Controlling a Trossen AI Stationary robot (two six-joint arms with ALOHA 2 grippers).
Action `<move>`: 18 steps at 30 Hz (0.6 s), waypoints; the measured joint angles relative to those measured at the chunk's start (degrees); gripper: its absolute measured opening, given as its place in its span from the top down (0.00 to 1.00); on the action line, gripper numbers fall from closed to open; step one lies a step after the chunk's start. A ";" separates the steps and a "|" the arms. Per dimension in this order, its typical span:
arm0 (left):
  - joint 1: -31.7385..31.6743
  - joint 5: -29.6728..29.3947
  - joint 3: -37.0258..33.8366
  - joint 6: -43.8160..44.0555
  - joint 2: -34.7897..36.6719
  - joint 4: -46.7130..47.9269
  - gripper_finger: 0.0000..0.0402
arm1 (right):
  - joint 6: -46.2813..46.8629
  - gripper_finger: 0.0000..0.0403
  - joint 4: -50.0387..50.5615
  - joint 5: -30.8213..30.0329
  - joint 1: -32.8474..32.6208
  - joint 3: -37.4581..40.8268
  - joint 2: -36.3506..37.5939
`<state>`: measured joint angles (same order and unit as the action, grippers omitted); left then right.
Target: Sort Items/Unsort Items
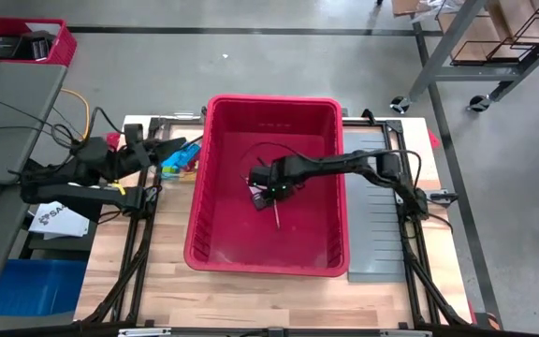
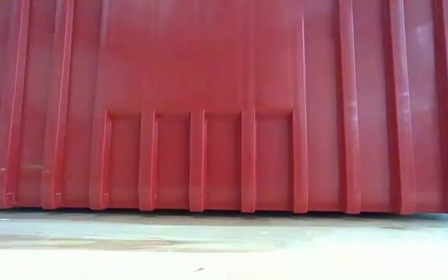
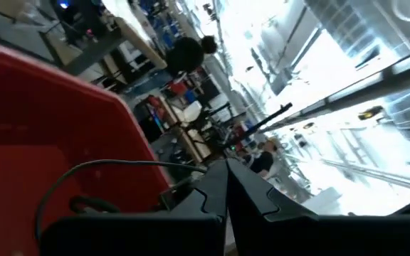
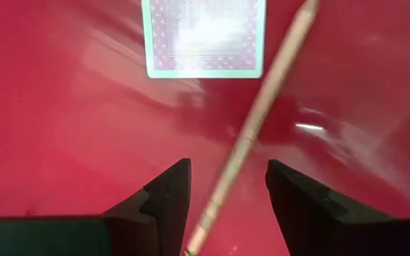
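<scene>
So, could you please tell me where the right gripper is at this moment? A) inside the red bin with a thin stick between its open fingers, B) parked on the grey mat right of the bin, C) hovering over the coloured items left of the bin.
A: the right gripper reaches into the red bin, and the right wrist view shows the thin stick lying between its spread fingers.

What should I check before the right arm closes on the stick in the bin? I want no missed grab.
1. Right gripper open: ok.
2. Thin stick passes between its fingers: ok.
3. Stick lies on the red bin floor, gripper inside the bin: ok.
4. Label on the floor lies beyond the fingertips: ok.
5. Fingers low enough to catch the stick: cannot tell.
6. Left gripper shut, outside the bin beside the colored blocks: ok.
</scene>
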<state>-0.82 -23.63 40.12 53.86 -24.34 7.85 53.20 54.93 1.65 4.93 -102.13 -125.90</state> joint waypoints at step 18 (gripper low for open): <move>0.00 0.50 -0.02 4.39 0.61 12.59 1.00 | 2.32 0.96 0.41 -7.26 -6.22 -0.78 -7.90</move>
<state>-0.82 -23.13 40.10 58.26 -23.74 20.44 55.52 55.34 -5.61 -1.29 -102.91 -133.80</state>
